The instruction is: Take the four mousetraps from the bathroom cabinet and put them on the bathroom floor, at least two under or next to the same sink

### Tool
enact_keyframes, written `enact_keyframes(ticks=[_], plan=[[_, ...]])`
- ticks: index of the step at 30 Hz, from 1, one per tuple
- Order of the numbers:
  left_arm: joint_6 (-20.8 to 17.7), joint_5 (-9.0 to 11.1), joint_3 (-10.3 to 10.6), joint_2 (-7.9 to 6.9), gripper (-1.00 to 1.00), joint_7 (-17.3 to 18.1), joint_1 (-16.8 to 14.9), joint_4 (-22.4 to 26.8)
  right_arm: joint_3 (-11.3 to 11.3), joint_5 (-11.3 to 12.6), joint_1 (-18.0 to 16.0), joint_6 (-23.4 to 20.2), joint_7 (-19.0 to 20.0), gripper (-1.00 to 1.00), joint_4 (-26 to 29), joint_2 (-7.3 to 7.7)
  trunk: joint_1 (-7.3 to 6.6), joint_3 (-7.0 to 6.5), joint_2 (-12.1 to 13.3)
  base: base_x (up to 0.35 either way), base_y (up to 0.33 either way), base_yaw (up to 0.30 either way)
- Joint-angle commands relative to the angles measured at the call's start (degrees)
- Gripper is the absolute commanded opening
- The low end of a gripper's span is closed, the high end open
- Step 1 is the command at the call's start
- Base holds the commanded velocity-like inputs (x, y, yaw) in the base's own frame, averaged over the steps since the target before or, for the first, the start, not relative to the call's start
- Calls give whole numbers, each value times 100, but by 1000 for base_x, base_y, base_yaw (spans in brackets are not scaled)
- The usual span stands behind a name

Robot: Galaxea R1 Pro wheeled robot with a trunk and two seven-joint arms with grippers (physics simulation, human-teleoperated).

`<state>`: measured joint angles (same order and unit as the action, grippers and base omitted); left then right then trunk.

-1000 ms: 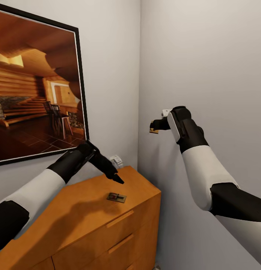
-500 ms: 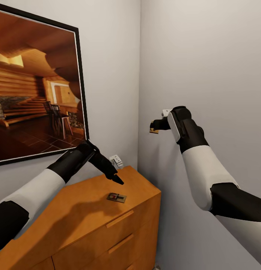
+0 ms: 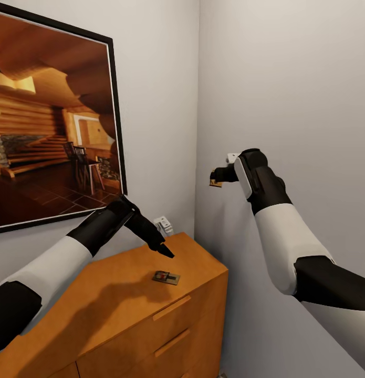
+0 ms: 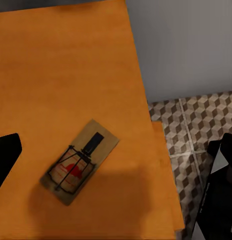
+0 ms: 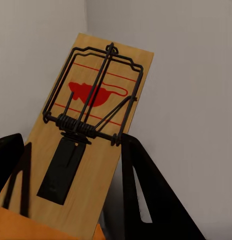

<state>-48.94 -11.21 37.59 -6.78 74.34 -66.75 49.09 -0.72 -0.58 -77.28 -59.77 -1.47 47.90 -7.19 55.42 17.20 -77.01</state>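
Observation:
One mousetrap (image 3: pixel 166 277) lies flat on top of the orange-brown cabinet (image 3: pixel 119 299), near its right front corner. My left gripper (image 3: pixel 168 253) hovers just above and behind it, open, holding nothing. The left wrist view looks down on that mousetrap (image 4: pixel 78 161), with one dark fingertip (image 4: pixel 6 157) off to its side. My right gripper (image 3: pixel 216 181) is raised near the wall corner, shut on a second mousetrap (image 3: pixel 215 183). In the right wrist view this mousetrap (image 5: pixel 93 115) shows its wire and red spot, with black fingers (image 5: pixel 146 190) on both of its long edges.
A large framed picture (image 3: pixel 51 121) hangs on the wall behind the cabinet, and a small white part of my left gripper shows by the corner. Grey walls close in the right side. The cube-patterned bathroom floor (image 4: pixel 201 125) shows beyond the cabinet's edge.
The whole view has shifted slightly, so the camera moved. Both arms and both mousetraps keep their places.

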Motion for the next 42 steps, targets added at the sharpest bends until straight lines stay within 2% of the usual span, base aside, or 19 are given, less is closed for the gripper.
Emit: enact_keyframes(ticks=[1,20,34,42], plan=[[-52,-39,2,-3,100,43,-4,11,-7,-3,-6,-23,-20,-100,2,-2,2,8,-5,89,185,0],[-100,-39,85,2,100,72,-4,22,-7,-11,-6,-23,-20,-100,0,7,2,8,-5,14,28,0],[-104,-48,61,7,100,70,-4,21,-7,-12,-6,-23,-19,-100,2,7,2,8,-5,0,0,0],[-47,-335,61,31,100,36,-4,11,-7,-20,-6,-23,-20,-100,2,7,2,8,-5,0,0,0]])
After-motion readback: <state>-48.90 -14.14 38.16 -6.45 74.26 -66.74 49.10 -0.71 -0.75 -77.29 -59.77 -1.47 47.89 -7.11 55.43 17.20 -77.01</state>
